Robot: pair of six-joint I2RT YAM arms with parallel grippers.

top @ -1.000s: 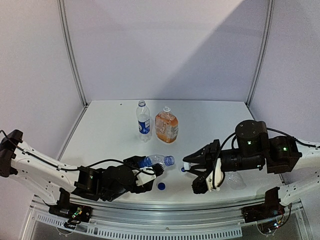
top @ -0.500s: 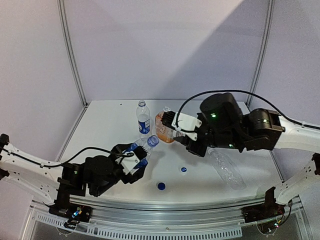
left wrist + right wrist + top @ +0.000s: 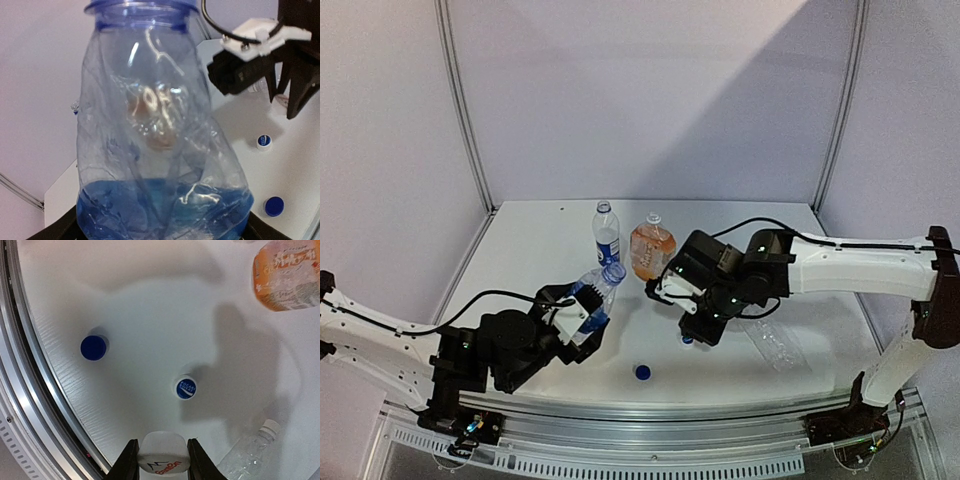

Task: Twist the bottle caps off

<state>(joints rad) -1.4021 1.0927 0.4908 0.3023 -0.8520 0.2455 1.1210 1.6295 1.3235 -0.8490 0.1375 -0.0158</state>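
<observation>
Seen from above, the left arm [image 3: 380, 345] lies low, entering from 8 o'clock; its dark wrist [image 3: 515, 352] sits near 7 o'clock; the left gripper [image 3: 578, 318] points toward 1 o'clock, jaws set wide and clamped on the base of a tilted bottle [image 3: 160, 150]; the right arm [image 3: 860, 255] stands up at 4 o'clock, bends at 3 o'clock and stretches toward 9 o'clock, ending near the centre; the right gripper [image 3: 698, 328] aims downward, fingers set narrow, pinching a white cap [image 3: 162, 459].
</observation>
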